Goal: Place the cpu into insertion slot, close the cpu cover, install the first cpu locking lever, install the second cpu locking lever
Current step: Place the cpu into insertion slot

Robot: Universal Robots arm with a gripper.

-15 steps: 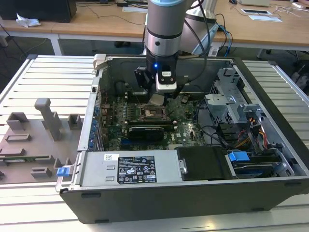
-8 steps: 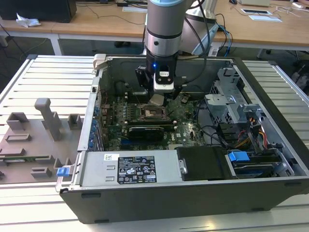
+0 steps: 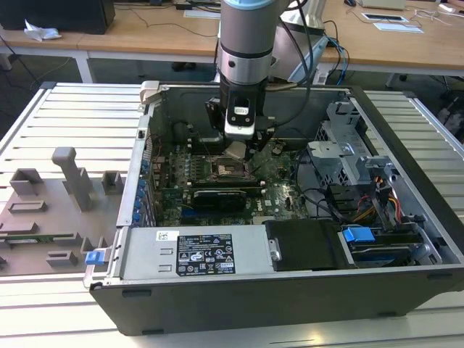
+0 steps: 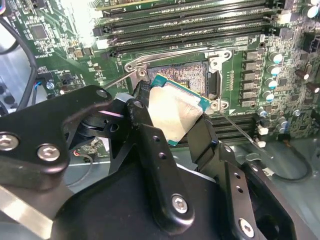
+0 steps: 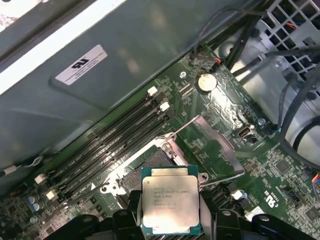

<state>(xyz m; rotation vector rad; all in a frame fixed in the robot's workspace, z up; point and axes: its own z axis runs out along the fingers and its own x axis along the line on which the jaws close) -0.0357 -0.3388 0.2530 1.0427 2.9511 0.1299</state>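
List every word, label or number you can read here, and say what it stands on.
No text can be quoted with confidence.
Black label on the grey metal box: print too small.
White sticker on the case wall: blurred.
Print on the cpu, held in the end effector: blurred.
Motherboard markings: too small.

We look across a pale, slatted metal worktop point(image 3: 72, 116) in the exterior view. At nine o'clock on it lies a grey tray of moulded holders point(image 3: 51, 210). Beyond it, from eleven to one o'clock, stand light wooden desks point(image 3: 145, 36) on white legs over a dark floor point(image 3: 43, 72). At eleven o'clock a desk bears a black box point(image 3: 65, 14) and a crumpled white scrap point(image 3: 40, 31); at one o'clock lie white papers point(image 3: 391, 20). The light falls evenly.
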